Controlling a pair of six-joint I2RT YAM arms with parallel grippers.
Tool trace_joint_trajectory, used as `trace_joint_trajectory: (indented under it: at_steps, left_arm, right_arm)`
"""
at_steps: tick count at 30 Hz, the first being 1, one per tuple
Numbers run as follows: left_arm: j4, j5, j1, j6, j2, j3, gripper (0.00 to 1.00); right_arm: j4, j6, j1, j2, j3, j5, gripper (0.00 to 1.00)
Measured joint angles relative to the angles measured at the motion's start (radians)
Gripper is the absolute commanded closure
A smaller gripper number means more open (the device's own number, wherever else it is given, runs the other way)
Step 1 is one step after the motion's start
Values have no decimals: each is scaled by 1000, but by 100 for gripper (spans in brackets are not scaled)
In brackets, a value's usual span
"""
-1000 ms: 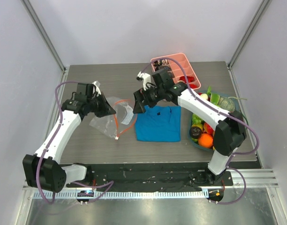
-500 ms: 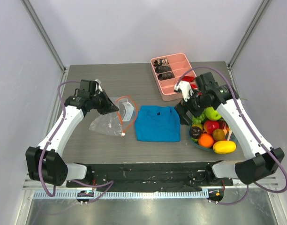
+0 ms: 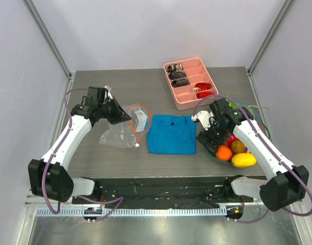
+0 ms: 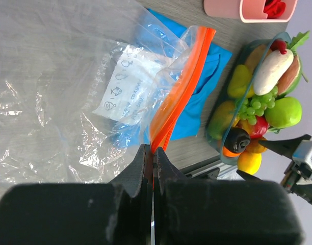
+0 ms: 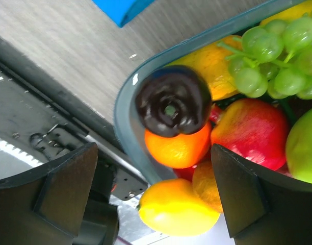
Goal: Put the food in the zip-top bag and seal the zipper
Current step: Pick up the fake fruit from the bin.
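L tool [image 4: 152, 155] clamped on zipper [image 4: 179, 87] | zip-top bag [image 4: 54, 76] on worktop [image 3: 110, 87] beside blue cloth [image 3: 171, 135], likely limp, slippery, best held by strip | R tool [image 3: 212, 135] wide open, empty, over food [image 5: 248, 127] in bowl [image 5: 126, 138] | pieces looked rigid, glossy; grip across middle

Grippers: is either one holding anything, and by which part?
The left gripper is shut on the clear crinkly zip-top bag, pinching its orange-red zipper strip. The right gripper is open, holding nothing.
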Motion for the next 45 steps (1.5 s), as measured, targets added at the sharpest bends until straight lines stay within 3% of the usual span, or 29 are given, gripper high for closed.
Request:
trace_joint_trajectory:
  at_steps: [12, 18, 22, 25, 27, 31, 36, 40, 45]
  left_arm:
    - [33, 25, 0, -1, -17, -22, 100]
    - [47, 36, 0, -2, -24, -31, 100]
    - [51, 48, 0, -2, -24, -34, 100]
    - [59, 58, 0, -2, -25, -38, 100]
    - [64, 64, 0, -4, -26, -43, 100]
    - [73, 80, 0, -10, -32, -54, 100]
    - [86, 121, 0, -20, -37, -63, 100]
    - [105, 181, 0, -36, -37, -63, 100]
    - [134, 257, 0, -74, -37, -63, 100]
  right_arm:
    - [148, -39, 0, 61, -107, 62, 6]
    - [187, -62, 0, 70, -119, 77, 25]
    - [196, -72, 0, 69, -121, 77, 47]
    - [187, -75, 0, 61, -119, 70, 56]
    - [167, -82, 0, 47, -108, 60, 57]
    - [93, -78, 0, 18, -14, 10, 59]
    - [62, -35, 2, 29, 232, -135, 64]
    - [158, 57, 72, 87, 409, -269, 65]
    - [351, 158, 244, 172, 450, -333, 66]
